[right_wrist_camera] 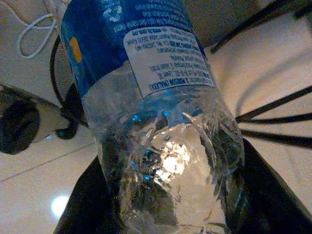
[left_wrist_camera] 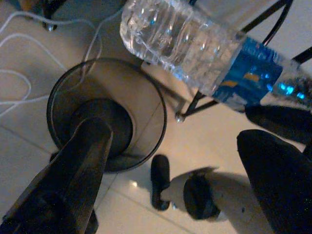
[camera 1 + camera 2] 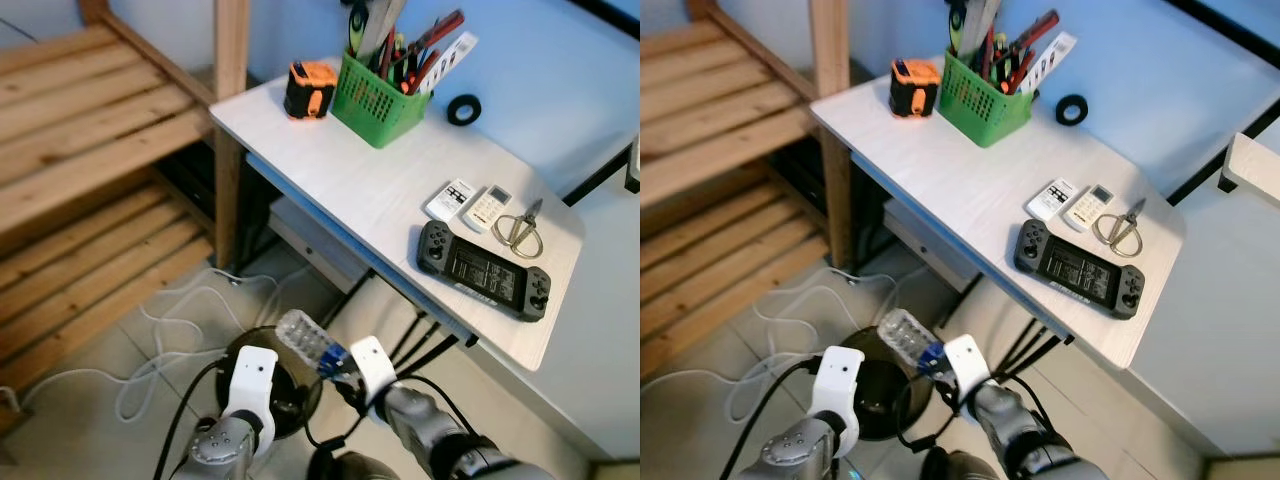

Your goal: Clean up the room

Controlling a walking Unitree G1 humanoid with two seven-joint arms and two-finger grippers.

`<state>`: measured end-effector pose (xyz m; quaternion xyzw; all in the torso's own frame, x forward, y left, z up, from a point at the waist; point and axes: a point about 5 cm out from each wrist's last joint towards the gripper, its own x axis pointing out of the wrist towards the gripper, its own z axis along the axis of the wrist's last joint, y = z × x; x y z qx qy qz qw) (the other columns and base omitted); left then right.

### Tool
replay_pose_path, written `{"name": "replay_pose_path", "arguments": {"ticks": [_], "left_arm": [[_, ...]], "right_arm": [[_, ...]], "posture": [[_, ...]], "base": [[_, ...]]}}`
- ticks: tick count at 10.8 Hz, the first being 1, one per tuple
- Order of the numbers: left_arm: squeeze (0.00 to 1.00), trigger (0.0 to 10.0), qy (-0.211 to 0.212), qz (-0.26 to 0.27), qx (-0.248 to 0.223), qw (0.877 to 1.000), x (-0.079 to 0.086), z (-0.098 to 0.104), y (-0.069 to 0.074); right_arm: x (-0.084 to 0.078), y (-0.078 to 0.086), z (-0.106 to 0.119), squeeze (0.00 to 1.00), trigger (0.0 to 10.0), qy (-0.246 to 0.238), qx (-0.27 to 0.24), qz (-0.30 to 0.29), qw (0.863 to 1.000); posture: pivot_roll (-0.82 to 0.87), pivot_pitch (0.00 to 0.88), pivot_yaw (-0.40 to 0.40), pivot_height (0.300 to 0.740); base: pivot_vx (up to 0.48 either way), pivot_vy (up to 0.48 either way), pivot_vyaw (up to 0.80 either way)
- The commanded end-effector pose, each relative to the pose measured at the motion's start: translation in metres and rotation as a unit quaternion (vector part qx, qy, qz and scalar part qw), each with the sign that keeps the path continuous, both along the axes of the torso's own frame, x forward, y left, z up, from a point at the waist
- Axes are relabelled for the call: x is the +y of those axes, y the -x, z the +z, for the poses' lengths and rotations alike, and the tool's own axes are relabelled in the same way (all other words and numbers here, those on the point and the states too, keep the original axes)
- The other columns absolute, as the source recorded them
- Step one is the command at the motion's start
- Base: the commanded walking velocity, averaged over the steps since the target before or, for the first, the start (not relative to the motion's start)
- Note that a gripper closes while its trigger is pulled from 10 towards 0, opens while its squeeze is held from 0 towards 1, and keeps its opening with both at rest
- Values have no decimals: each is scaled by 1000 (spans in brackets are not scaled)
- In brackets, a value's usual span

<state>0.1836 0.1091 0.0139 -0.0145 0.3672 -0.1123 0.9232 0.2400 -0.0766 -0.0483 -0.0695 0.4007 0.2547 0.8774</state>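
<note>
Pale floor tiles [image 3: 110, 350] lie under the scene, crossed by loose white cables [image 3: 170, 340], with a round black wire bin [image 2: 73, 92] standing on them beside the bench legs. Above that bin hangs a clear plastic bottle [image 3: 308, 342] with a blue label, tilted, its bare end pointing up and toward the robot's left. The right pincer [image 3: 345, 372] is clamped on the label end of the bottle; in the right wrist view the crumpled clear body sits between the two black fingers [image 1: 273, 195]. The left pincer [image 2: 165, 146] hovers just beside it over the bin, its two black fingers spread apart with nothing between them.

Behind and above stands the white bench [image 3: 330, 170]. Along its near right edge lies a dark handheld game console [image 3: 484, 269]. Just behind that rest two small white remotes [image 3: 468, 203] side by side, and a pair of scissors [image 3: 520, 227] to their right. Farther back a green basket [image 3: 378, 100] holds pens and tools upright, with an orange and black tape measure [image 3: 309, 89] to its left and a black tape roll [image 3: 463, 109] to its right. Wooden slatted shelving [image 3: 90, 170] fills the left side.
</note>
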Motion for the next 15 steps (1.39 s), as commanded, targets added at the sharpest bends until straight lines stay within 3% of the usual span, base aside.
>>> {"name": "replay_pose_path", "arguments": {"ticks": [1,4,5,10,12,13,14,15], "left_arm": [[0,10000,-4,1,31,1000,-5,-6,9],[0,10000,-1,12,55,998,-6,-4,9],[0,10000,-3,12,56,998,-6,-4,7],[0,10000,-19,6,47,999,-3,-1,-2],[0,10000,-47,-12,9,999,2,4,-17],[0,10000,-46,-22,-56,997,3,18,-32],[0,10000,-18,-24,-157,987,8,43,-49],[0,10000,-10,-17,-174,984,12,47,-54]], "right_arm": [[-4,5,-4,0,10000,-11,28,-14,999],[3,7,-5,0,10000,-7,42,16,999],[6,7,-4,1000,10000,-14,43,16,999],[15,6,-1,1000,10000,-29,41,4,999],[17,-5,8,1000,10000,-49,16,-5,999],[11,-22,20,1000,10000,-42,-41,-9,998],[-9,-45,43,0,10000,-74,-143,-41,986],[-20,-47,46,0,10000,-83,-165,-68,980]], "posture": [[266,232,-258,740],[275,221,-270,740],[275,217,-269,740],[282,195,-263,740],[281,166,-251,740],[273,133,-236,740],[246,85,-212,740],[225,57,-197,740]], "base": [[0,0,0],[0,0,0],[0,0,0],[0,0,0],[0,0,0],[0,0,0],[0,0,0],[0,0,0]]}}
